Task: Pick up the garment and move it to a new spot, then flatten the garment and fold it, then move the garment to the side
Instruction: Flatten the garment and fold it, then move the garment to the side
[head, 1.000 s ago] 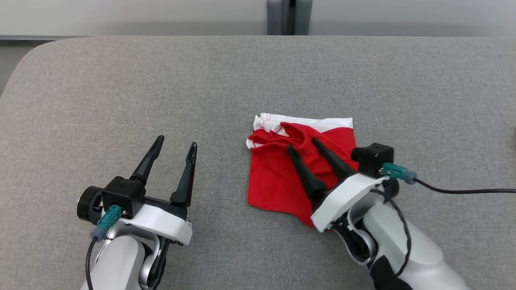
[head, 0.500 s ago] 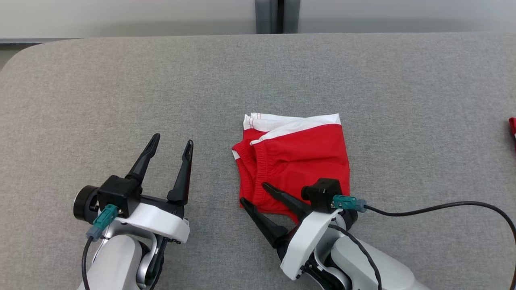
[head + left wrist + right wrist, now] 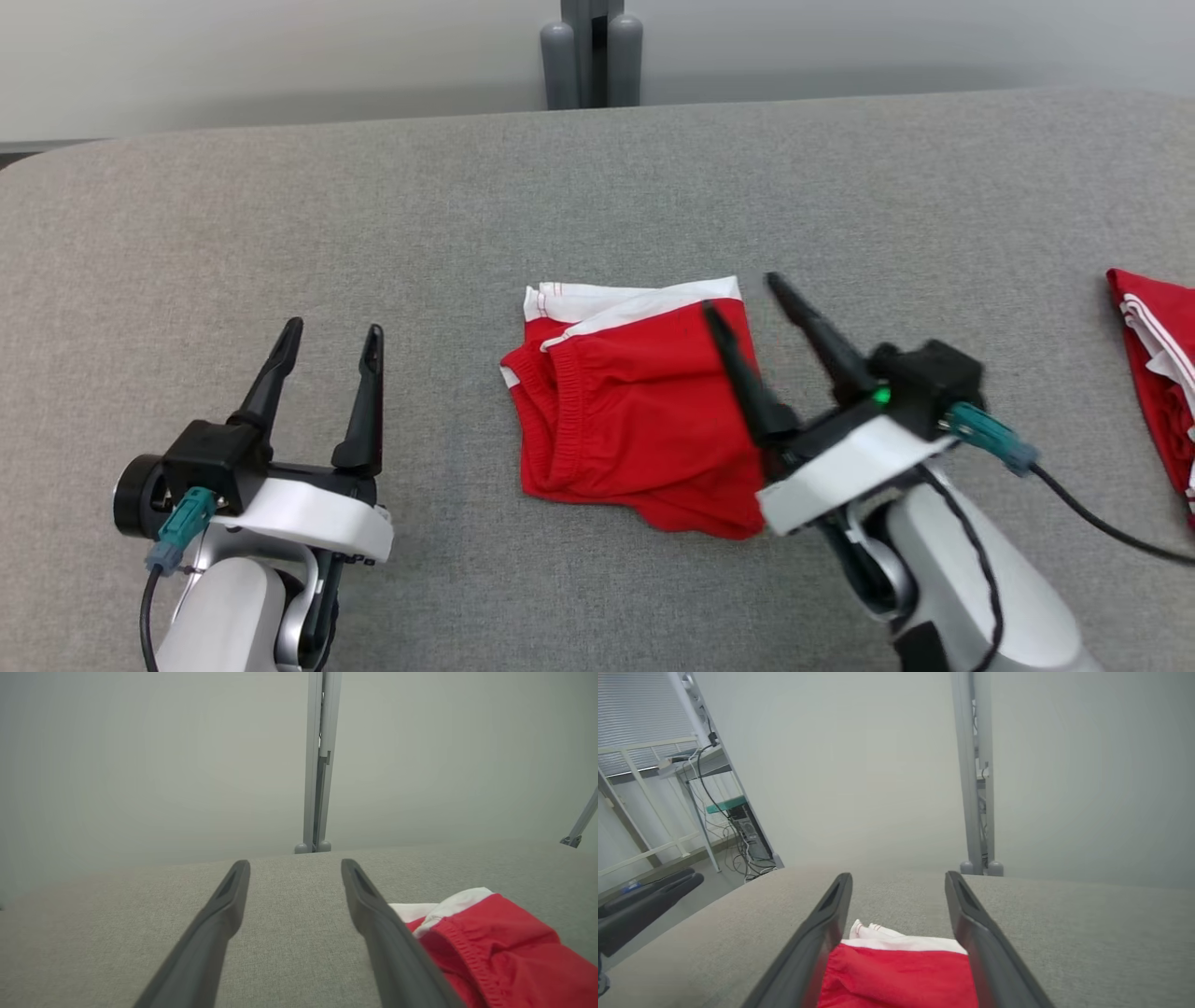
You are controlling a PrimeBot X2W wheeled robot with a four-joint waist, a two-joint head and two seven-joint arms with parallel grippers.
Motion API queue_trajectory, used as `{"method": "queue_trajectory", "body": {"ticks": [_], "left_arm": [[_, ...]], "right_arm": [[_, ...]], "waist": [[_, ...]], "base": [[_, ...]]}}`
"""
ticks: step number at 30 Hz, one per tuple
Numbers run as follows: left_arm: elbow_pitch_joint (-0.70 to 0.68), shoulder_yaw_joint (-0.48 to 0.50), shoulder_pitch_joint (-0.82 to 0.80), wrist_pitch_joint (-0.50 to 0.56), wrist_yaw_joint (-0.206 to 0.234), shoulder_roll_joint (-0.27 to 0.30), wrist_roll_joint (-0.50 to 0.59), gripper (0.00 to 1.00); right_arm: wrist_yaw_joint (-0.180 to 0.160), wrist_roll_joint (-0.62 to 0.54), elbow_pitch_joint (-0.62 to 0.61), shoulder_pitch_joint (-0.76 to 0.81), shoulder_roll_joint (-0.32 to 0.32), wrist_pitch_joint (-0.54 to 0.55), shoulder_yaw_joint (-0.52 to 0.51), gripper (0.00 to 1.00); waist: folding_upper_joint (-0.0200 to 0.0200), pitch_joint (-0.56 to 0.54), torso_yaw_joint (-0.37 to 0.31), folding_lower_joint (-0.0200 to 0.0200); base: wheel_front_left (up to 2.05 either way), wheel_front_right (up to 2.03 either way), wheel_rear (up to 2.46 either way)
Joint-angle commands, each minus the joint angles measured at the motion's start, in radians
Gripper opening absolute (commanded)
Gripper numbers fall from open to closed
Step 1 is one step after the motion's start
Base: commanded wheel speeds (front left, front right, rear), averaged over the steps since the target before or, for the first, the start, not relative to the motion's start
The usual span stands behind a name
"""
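The shorts point(image 3: 635, 420) at the right gripper point(image 3: 741, 293) are red with a white band; the other garment point(image 3: 1153, 373), right of it, is red-white; the table point(image 3: 373, 233) is grey.

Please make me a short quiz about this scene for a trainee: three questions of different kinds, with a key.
1. True or false: the right gripper is shut on the shorts.
2. The far edge of the shorts is: A white, B blue, C black.
3. Fill in: the left gripper is ___ (open or shut).
Key: 1 false; 2 A; 3 open.
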Motion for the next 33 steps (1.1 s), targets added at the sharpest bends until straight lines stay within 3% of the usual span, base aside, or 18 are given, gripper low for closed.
{"method": "queue_trajectory", "body": {"ticks": [1, 9, 15, 28, 33], "left_arm": [[-0.003, 0.008, 0.011, -0.004, 0.009, 0.013, -0.007, 1.0], [0.004, 0.018, 0.035, -0.003, 0.016, 0.027, -0.015, 1.0], [-0.025, 0.005, 0.095, 0.013, 0.033, 0.045, -0.008, 1.0], [-0.054, -0.02, 0.081, 0.03, 0.033, 0.051, -0.008, 1.0], [-0.049, -0.028, 0.072, 0.023, 0.029, 0.04, -0.013, 1.0]], "right_arm": [[0.0, -0.064, -0.05, 0.055, -0.007, -0.005, -0.088, 1.0], [0.0, -0.231, -0.145, 0.196, -0.007, 0.021, -0.344, 1.0], [0.0, -0.281, -0.223, 0.344, -0.006, 0.11, -0.508, 1.0], [0.0, -0.299, -0.251, 0.343, -0.007, 0.146, -0.5, 1.0], [0.0, -0.312, -0.184, 0.304, -0.012, 0.21, -0.437, 1.0]], "waist": [[0.0, -0.011, -0.01, 0.0], [0.0, -0.045, -0.016, 0.0], [0.0, -0.082, -0.009, 0.0], [0.0, -0.081, 0.04, 0.0], [0.0, -0.059, 0.083, 0.0]], "base": [[0.0, 0.0, 0.0], [0.0, 0.0, 0.0], [0.0, 0.0, 0.0], [0.0, 0.0, 0.0], [0.0, 0.0, 0.0]]}}
